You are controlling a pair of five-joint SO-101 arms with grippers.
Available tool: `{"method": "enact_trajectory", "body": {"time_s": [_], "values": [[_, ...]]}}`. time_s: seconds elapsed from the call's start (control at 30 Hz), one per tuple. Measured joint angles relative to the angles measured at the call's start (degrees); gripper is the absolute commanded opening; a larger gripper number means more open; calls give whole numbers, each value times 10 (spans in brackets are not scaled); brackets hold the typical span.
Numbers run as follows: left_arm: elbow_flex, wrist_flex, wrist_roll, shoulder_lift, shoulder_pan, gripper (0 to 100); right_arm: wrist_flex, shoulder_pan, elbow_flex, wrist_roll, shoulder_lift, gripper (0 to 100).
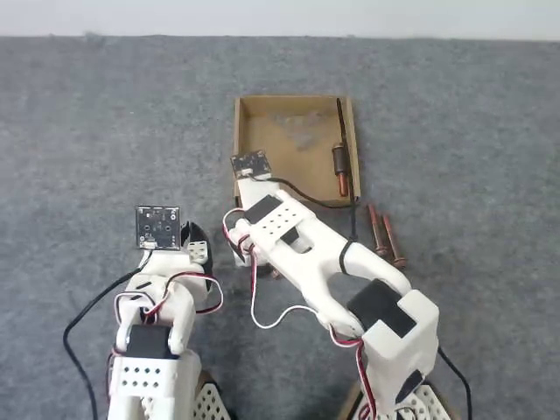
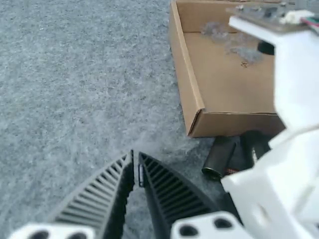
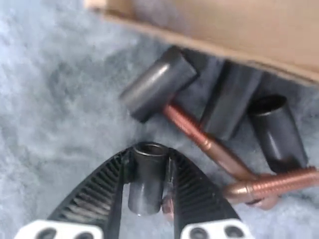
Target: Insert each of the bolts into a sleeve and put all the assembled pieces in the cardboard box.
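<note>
Overhead, two close wrist views; shared cardboard box (image 1: 297, 171)

Looking down from the high view, the cardboard box (image 1: 237, 144) sat upper centre of the frame, with one assembled piece (image 1: 340, 166) lying in it along the right wall. Two loose bolts (image 1: 378, 229) lay side by side on the carpet (image 1: 105, 131), just right of the box and a bit lower. My right gripper (image 3: 148, 152) was at the box's lower left corner with a sleeve (image 3: 145, 184) between its fingers, and more sleeves (image 3: 232, 102) were jumbled against that wall. My left gripper (image 2: 135, 162) sat further left, lower in the frame.
</note>
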Motion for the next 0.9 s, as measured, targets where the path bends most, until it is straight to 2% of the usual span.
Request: {"method": "enact_trajectory", "body": {"time_s": [0.17, 0.33, 0.53, 0.7, 0.9], "values": [[0, 0, 0, 0, 0, 12, 76, 6, 0, 62, -64, 7], [0, 0, 0, 0, 0, 12, 129, 60, 20, 114, -152, 7], [0, 0, 0, 0, 0, 12, 109, 100, 123, 139, -263, 7], [0, 0, 0, 0, 0, 12, 69, 141, 236, 189, -328, 7], [0, 0, 0, 0, 0, 12, 19, 243, 345, 243, -375, 10]]}}
